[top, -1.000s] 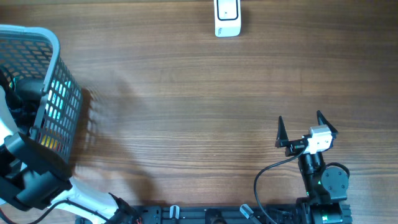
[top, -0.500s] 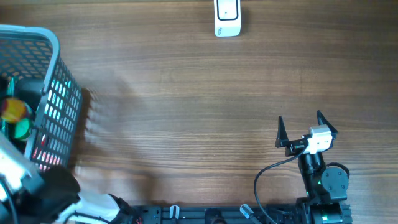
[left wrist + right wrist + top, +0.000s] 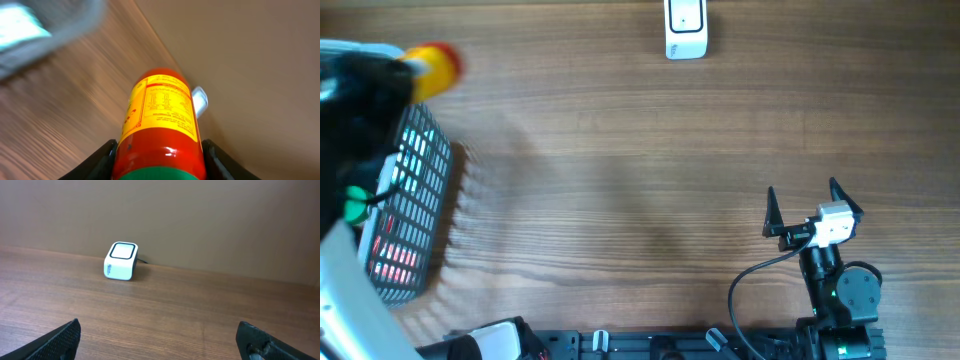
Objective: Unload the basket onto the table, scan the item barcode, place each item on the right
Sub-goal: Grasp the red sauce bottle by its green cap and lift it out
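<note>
Wooden counter (image 3: 620,180) is seen overhead, a grey basket (image 3: 420,190) at its left. Beside it a red-and-yellow bottle (image 3: 160,115) is gripped in the left hand (image 3: 160,162), its label shown only in the wrist view. Right of the white scanner (image 3: 685,28), the right hand (image 3: 807,200) is spread wide, empty.

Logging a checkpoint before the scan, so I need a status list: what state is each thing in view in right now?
left gripper: shut on the bottle, raised.
bottle: held in the air, printed label facing the left wrist camera.
right gripper: open, empty.
scanner: standing at the far side, untouched.
basket: upright at the left, coloured items inside.
</note>
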Robot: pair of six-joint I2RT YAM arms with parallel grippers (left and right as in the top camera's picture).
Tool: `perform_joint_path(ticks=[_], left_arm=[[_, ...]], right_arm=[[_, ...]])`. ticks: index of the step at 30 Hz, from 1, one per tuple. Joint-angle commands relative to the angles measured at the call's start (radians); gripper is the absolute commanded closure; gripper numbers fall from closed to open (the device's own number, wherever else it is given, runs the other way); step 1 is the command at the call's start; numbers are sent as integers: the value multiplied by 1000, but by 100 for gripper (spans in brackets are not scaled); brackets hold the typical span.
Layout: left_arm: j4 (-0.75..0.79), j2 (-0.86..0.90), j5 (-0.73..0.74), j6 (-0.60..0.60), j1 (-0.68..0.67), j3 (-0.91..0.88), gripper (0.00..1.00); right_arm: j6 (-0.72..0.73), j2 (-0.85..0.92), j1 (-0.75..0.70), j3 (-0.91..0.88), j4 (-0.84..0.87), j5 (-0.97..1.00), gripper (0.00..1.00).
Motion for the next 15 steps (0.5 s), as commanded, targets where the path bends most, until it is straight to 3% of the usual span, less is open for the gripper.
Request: perform_joint_path(ticks=[1,3,5,15], left_arm=[[12,39,-48,-5,-222,8,51],[2,109,-119,19,-389,7,51],[-7,164,-157,92,-476,7,51],[-94,463,-183,532,-708,7,53]], right_arm=[[-9,-7,2,-1,2,-13,0],[-9,-7,2,-1,2,-13,0],[-9,-7,2,-1,2,-13,0],[-8,-7,2,-1,2,-13,0]])
